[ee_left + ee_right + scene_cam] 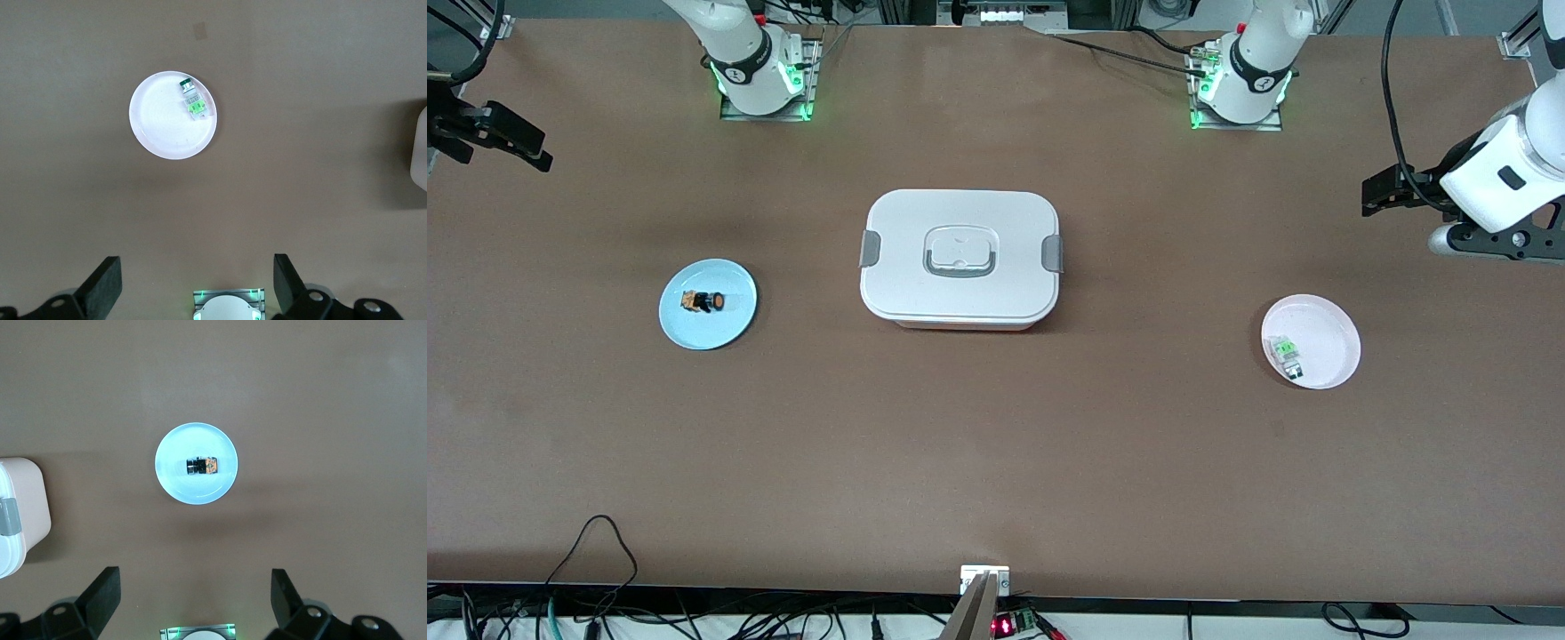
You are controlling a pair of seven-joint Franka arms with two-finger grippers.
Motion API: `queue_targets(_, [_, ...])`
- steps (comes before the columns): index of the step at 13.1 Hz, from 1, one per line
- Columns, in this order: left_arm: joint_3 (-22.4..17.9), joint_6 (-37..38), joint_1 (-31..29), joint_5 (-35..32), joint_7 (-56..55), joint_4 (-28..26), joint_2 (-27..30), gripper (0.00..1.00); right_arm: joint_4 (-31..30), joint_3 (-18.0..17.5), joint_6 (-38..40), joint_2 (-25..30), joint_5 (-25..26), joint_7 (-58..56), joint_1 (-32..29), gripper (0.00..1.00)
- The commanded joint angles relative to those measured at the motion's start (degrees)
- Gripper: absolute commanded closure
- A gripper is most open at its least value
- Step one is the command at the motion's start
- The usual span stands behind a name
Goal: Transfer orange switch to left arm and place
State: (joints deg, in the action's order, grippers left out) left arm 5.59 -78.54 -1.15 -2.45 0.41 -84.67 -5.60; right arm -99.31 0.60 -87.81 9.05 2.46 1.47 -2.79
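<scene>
1. The broad brown counter carries the big white lidded plastic box at its middle.
2. Both white arms wait high; the left hand and right hand have fingers spread apart, empty.
3. The tiny black-and-orange switch lies on a round pale-blue plate toward the right arm's end.
4. Best to descend straight, straddling the switch's black body, then lift well clear before passing over the box.

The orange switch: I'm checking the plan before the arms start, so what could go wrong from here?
1. The orange switch is tiny and lies loose on the blue plate; the right gripper's open fingers could nudge it or the plate rather than grasp it.
2. The box sits mid-table between the two plates, so a low handover path toward the left gripper may clip its lid.
</scene>
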Motion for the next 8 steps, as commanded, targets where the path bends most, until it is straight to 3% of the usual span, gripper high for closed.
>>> queue_targets(1, [-0.1,0.8,-0.1,0.3,0.5,1.9,-0.7,0.0,-1.6,0.3,-0.3,1.8,-0.7,0.1,0.3,0.0])
queue_targets(8, [0.0,-3.1,-0.1,0.4,0.6,1.9,-1.3,0.0,-0.9,0.3,-1.1,0.6,-1.6,0.2,0.5,0.0])
